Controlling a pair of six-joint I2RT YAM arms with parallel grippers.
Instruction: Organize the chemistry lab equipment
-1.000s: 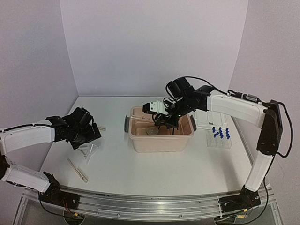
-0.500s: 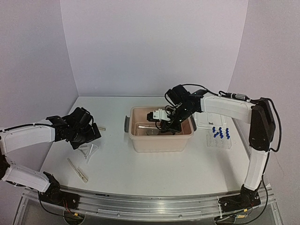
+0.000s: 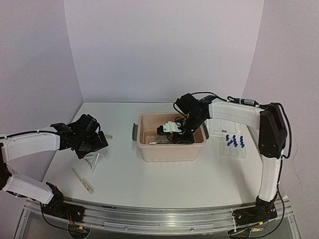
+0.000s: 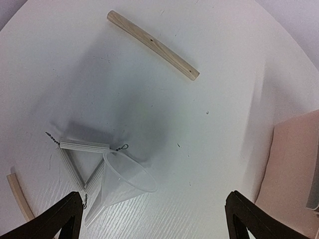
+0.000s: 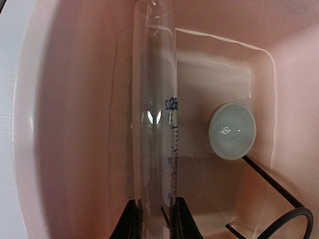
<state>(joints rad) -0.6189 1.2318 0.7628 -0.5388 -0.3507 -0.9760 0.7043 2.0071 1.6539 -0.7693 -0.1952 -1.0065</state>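
in tub point(image 5: 60, 124), cylinder point(image 5: 152, 114) in right claw point(image 5: 154, 213)

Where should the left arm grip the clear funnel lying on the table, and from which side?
Probably the wide rim, from above on the mouth side. The funnel lies on its side, narrow end crowded against the triangle frame, while its mouth opens toward bare table, leaving room for one left pincer finger inside.
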